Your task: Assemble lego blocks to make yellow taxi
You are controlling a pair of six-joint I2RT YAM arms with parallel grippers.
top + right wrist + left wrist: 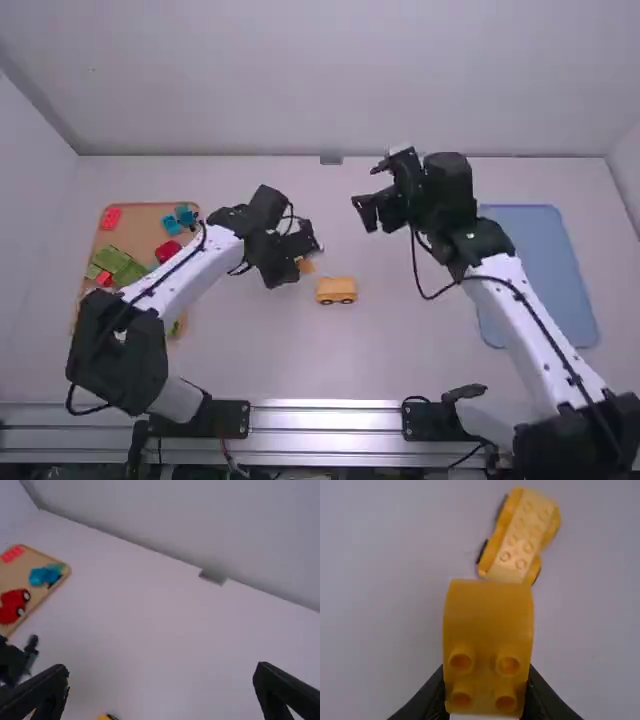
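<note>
Toy blocks are lying in the left-hand tray; the wheeled car base is standing near frame centre, the second tray at right.

Robotics lab, by the 2 robot arms, metal rail and pale walls

Ctr: yel. plastic toy car, blk wheels
Nr car: L gripper w/ sm. yel. plastic block
R side: flat rect. blue tray
L side: rect. tan tray

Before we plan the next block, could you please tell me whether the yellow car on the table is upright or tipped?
Upright: the yellow car rests on its wheels on the table, studs facing up.
</note>
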